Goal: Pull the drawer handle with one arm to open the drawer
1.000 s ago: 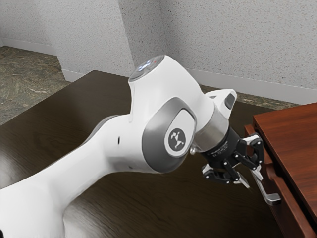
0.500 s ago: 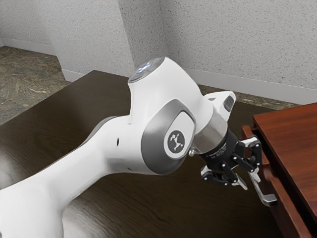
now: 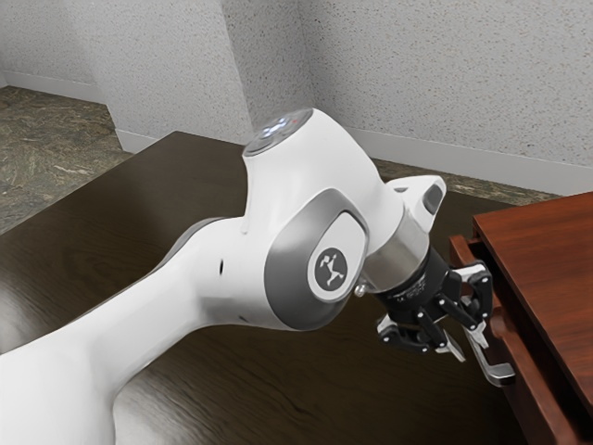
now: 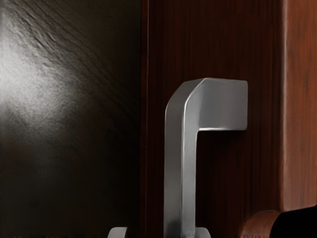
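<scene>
A red-brown wooden cabinet [image 3: 548, 264] stands at the exterior view's right edge. Its top drawer [image 3: 461, 248] sticks out a little from the cabinet face. A silver bar handle [image 3: 493, 360] is fixed to the drawer front. My black gripper [image 3: 470, 324] is open around the upper part of that bar, reaching in from the exterior view's left. In the wrist view the handle [image 4: 181, 158] runs straight up from between my fingertips [image 4: 118, 232] and bends over to the drawer front [image 4: 223, 49].
The cabinet rests on a dark wooden table [image 3: 139, 213], whose top also shows beside the drawer in the wrist view [image 4: 64, 124]. My white arm [image 3: 306, 232] spans the table's middle. A speckled wall and stone floor lie behind.
My gripper has drawn back toward the exterior view's left with the handle in it. The drawer front has come out of the cabinet by a small amount.
</scene>
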Controlling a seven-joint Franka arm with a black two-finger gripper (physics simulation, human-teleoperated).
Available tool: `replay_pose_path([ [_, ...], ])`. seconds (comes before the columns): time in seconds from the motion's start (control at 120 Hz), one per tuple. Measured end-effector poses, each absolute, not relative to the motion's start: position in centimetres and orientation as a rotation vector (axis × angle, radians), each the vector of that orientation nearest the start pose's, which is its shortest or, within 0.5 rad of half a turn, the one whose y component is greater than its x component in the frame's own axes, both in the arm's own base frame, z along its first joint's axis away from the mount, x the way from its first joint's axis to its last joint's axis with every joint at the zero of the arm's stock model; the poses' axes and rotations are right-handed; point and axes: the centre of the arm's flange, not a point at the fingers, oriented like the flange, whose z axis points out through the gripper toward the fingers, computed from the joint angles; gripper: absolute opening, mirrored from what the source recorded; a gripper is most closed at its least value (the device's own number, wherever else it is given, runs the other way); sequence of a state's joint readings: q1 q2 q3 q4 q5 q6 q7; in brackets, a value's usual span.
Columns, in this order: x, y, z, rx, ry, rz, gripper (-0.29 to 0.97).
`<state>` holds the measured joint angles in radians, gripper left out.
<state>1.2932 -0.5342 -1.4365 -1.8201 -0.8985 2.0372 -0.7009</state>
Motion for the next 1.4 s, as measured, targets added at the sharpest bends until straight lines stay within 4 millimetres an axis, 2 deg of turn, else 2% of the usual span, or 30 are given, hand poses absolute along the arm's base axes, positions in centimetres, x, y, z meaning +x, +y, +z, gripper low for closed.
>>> replay_pose_path([
  [0.625, 54.0, -24.7, 55.0, -3.304, -1.317, -0.231, 0.07],
  [0.942, 54.0, -24.0, 54.9, -3.291, -1.309, -0.205, 0.07],
  [1.083, 54.1, -23.2, 55.2, -3.276, -1.316, -0.211, 0.07],
  [1.325, 54.0, -23.0, 55.0, -3.264, -1.298, -0.191, 0.07],
  [1.4, 54.0, -22.2, 55.3, -3.254, -1.312, -0.194, 0.07],
])
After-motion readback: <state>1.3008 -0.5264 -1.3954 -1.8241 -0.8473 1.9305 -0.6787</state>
